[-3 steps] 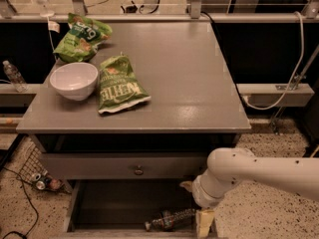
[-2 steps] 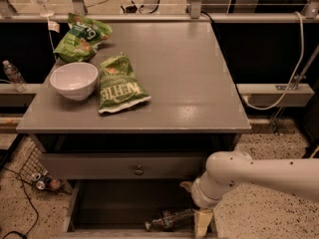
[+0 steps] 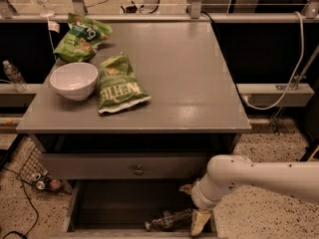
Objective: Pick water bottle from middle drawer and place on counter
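Small clear crinkly plastic water bottle (image 3: pixel 167 221) lying at 5 o'clock in open grey wooden middle drawer (image 3: pixel 119 205), white-armed gripper (image 3: pixel 193 206) beside its end, jaws apart, holding nothing

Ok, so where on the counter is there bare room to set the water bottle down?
The counter's whole right half is bare, from the front chip bag across to the right edge. The left side is crowded: white bowl and a second chip bag behind. The pincer is down in the middle drawer, by the water bottle's right end.
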Robot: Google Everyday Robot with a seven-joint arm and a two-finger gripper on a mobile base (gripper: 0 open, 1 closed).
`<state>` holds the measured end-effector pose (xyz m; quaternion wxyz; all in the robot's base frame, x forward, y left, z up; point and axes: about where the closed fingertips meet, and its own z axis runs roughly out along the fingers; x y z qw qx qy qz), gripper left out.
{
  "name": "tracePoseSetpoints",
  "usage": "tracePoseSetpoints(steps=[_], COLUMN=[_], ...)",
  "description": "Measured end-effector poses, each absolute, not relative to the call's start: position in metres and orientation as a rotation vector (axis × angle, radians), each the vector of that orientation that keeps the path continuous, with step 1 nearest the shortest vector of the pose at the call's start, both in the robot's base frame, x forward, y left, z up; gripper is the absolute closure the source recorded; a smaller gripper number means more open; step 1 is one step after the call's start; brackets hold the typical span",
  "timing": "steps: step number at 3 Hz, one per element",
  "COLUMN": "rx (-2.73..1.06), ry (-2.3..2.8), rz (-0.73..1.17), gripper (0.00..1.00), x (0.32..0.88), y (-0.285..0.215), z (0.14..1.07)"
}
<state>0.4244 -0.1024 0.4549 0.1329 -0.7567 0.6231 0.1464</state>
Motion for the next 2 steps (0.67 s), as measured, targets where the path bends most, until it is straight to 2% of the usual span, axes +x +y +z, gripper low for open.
tracePoseSetpoints(steps=[1,2], rx=[-2.194,-2.198], ry=[1.788,1.770], rz=[0.438,0.447], gripper=[0.05,0.03], x=[0.4267,0.4286], y=[-0.1004,-0.0997], z=[0.4518,0.4522])
